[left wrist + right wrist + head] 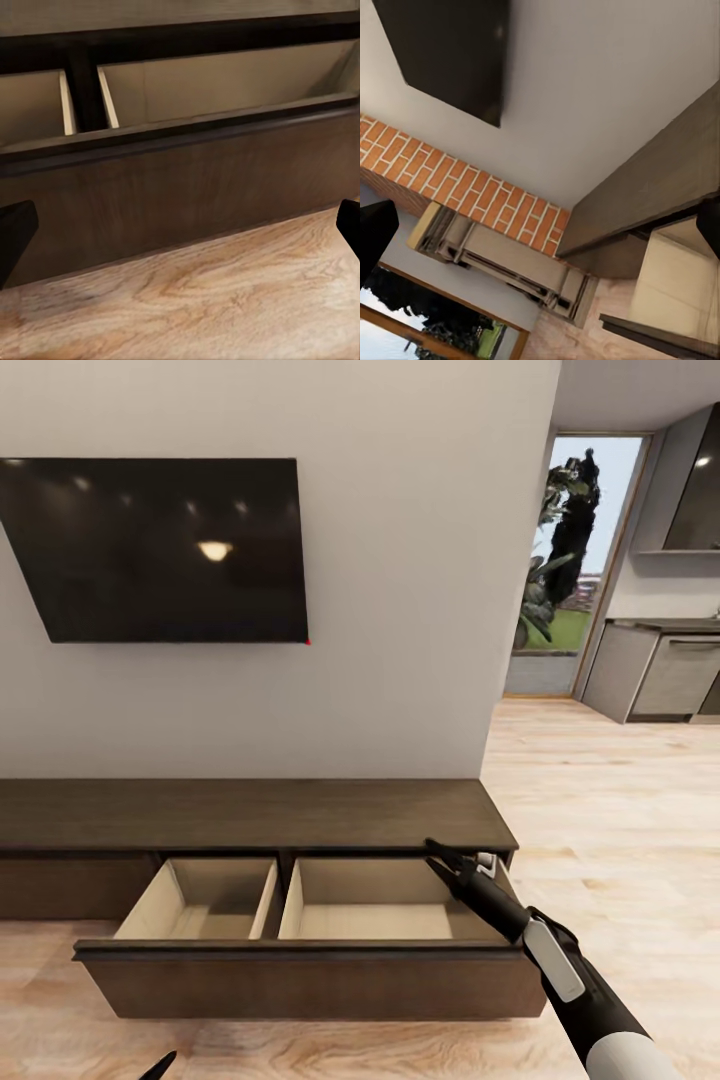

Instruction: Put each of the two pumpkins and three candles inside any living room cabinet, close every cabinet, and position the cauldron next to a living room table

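The cabinet (pixel 300 920) stands against the wall under the TV (pixel 160 550), its wide drawer pulled out over the plank floor (pixel 620 810), both beige compartments bare. My right gripper (pixel 440 857) hangs over the right compartment's far corner; its fingers (pixel 375 232) look spread, holding nothing. The left fingers (pixel 15 236), also apart, face the drawer front low down. I'd lift the right arm clear before fetching a pumpkin.
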Tool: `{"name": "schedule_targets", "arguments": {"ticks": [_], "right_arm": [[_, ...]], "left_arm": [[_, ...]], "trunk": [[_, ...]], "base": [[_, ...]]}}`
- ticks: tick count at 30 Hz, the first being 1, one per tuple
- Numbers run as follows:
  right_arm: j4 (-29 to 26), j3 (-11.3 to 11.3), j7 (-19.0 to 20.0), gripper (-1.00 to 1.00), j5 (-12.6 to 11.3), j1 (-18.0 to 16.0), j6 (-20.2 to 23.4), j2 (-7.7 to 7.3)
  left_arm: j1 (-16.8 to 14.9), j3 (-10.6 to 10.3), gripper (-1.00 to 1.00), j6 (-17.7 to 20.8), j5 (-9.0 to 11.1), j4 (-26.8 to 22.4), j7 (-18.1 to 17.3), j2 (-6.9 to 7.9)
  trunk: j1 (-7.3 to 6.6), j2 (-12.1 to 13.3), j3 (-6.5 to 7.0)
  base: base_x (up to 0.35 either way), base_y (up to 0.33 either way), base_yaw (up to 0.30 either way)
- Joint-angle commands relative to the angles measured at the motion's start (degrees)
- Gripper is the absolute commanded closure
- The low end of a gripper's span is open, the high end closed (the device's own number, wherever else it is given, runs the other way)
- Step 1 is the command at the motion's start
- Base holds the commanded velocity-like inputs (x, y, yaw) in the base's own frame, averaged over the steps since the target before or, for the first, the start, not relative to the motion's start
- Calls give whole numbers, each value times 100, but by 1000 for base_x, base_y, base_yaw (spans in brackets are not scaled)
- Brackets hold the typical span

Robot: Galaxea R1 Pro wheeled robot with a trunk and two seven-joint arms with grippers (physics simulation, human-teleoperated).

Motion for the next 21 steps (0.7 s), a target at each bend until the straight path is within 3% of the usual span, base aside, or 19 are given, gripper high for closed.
{"name": "schedule_targets", "arguments": {"ticks": [1, 6, 15, 21], "right_arm": [[1, -1, -4, -100, -36, -2, -21, -3], [7, -1, -40, -100, -32, 4, -477, -17], [65, -5, -290, -100, 15, 183, -629, -63], [16, -52, -350, -100, 481, 606, -568, -113]], "left_arm": [[0, 5, -100, 0, 40, 0, -30, 0], [0, -1, -100, 8, 18, 0, -21, 0], [0, 6, -100, 306, -24, 0, -16, 0], [0, 19, -100, 387, -26, 0, -13, 0]], "trunk": [[-23, 40, 14], [-133, 240, 104], [-331, 601, 266], [-462, 842, 373]], "base": [[0, 0, 0], [0, 0, 0], [0, 0, 0], [0, 0, 0]]}}
